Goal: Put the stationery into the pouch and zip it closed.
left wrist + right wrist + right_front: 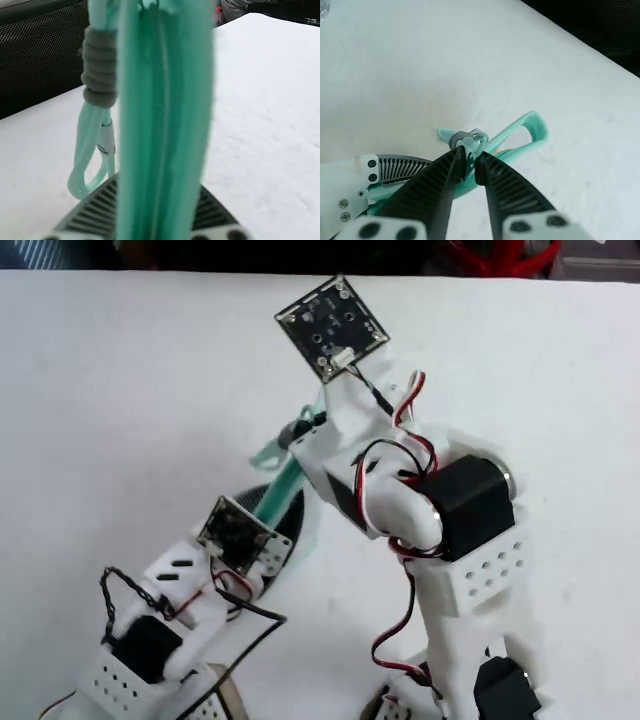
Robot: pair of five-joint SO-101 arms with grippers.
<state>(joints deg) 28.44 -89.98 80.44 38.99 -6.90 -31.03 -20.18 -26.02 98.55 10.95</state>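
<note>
Right hand (468, 159) pinches the zip pull (462, 137); left hand (402, 176) clamps the pouch (165, 125).

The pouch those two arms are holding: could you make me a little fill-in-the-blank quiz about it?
1. The pouch is mint ____.
2. The right gripper, with ____ fingers, pinches the grey zipper pull.
3. Both arms work over a ____ table.
Missing words: green; black; white.
</note>
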